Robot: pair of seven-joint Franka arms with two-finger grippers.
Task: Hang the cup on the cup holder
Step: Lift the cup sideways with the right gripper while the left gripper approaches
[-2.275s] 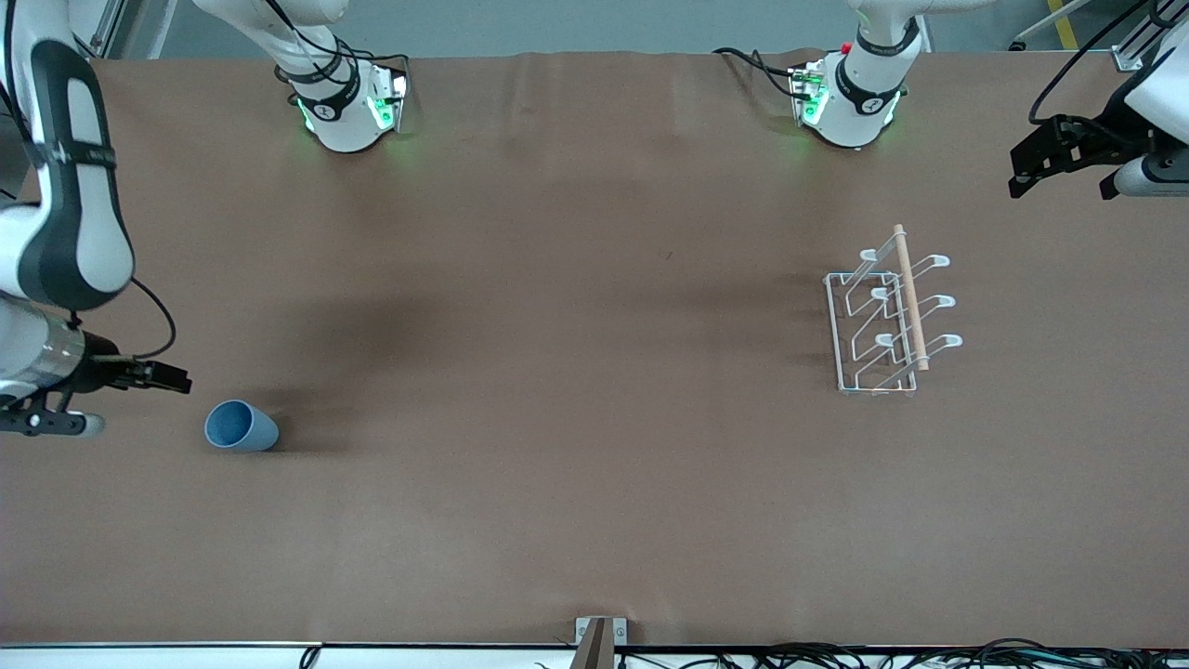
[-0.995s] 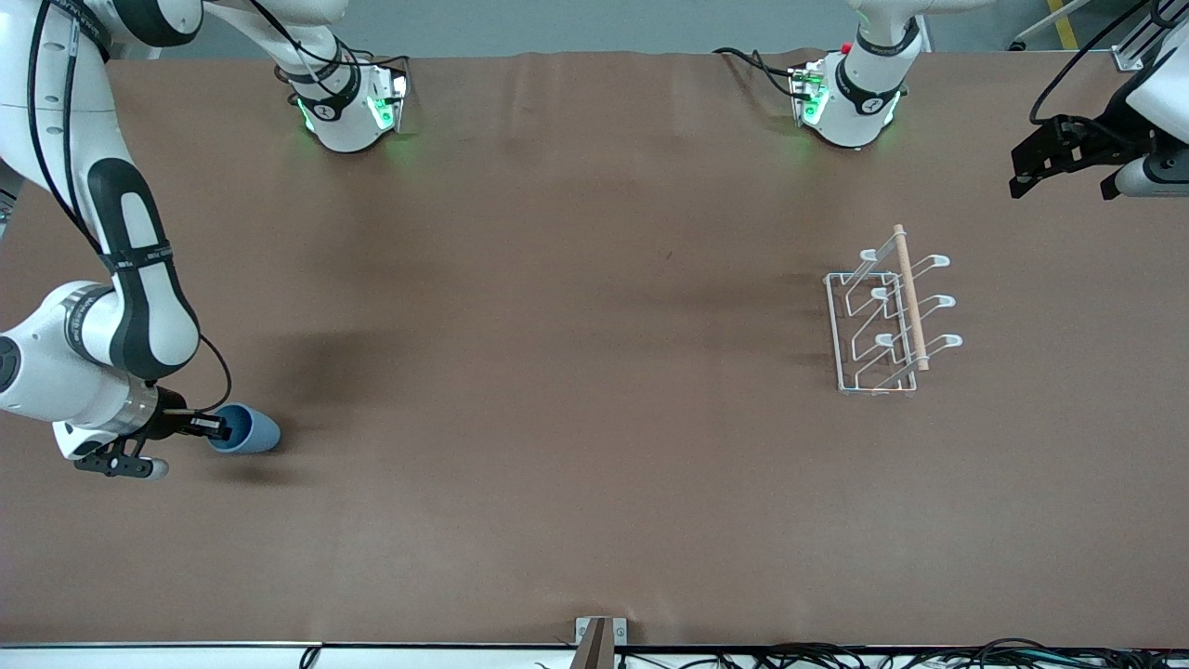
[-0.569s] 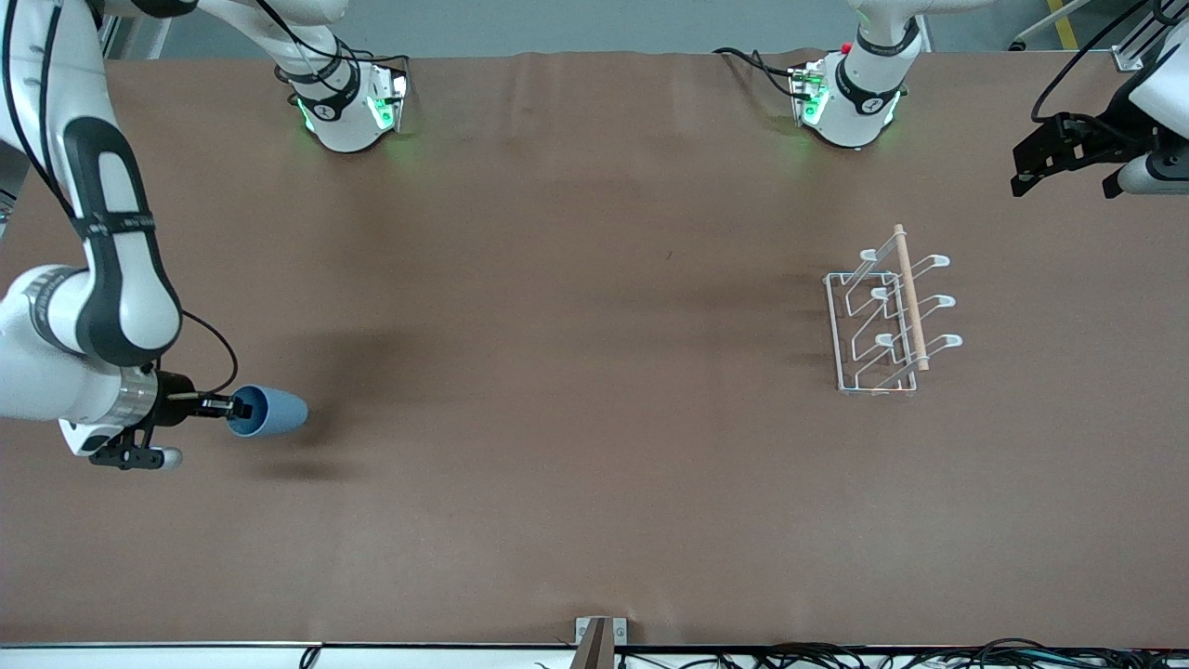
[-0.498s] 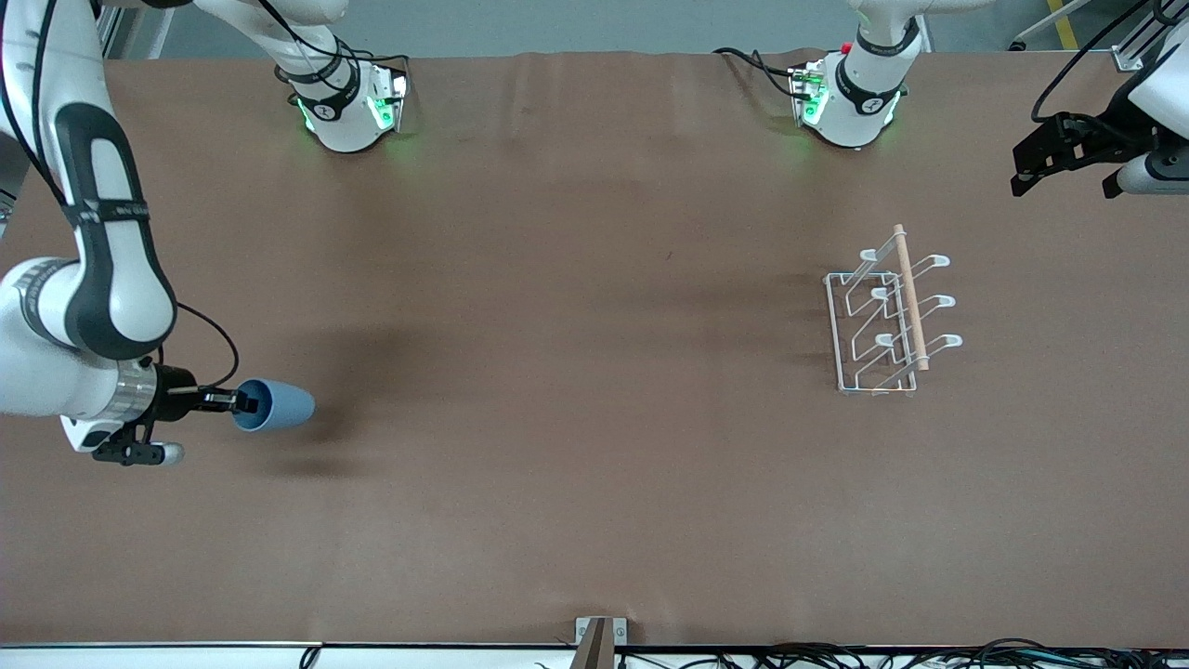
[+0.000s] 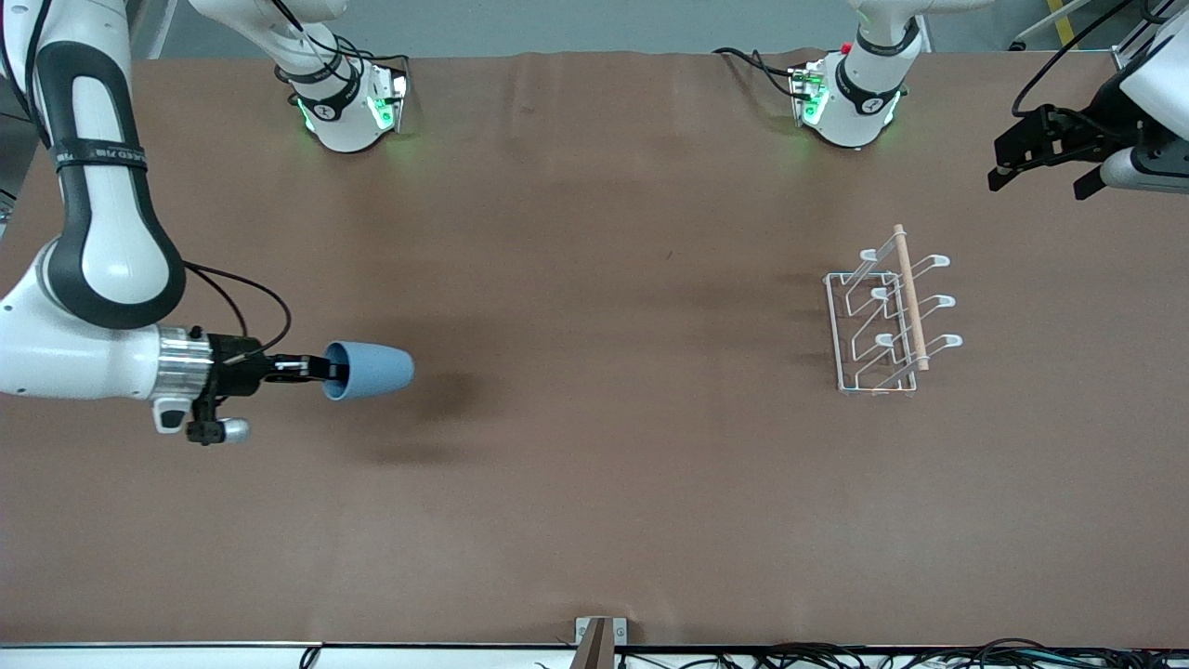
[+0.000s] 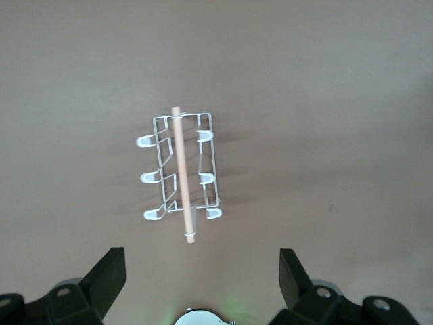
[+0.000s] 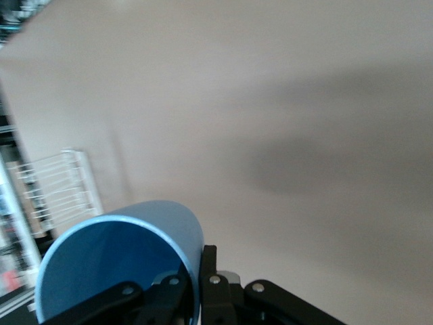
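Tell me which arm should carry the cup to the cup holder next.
Right, probably. The right gripper is already shut on the cup, held sideways above the table. The left gripper waits open and empty near the cup holder.

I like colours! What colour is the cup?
Light blue cup, clearest in the front view.

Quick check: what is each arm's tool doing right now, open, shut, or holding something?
Right tool: shut on the rim of the small light blue plastic cup, held above the table.
Left tool: open, empty, above the white wire cup holder.
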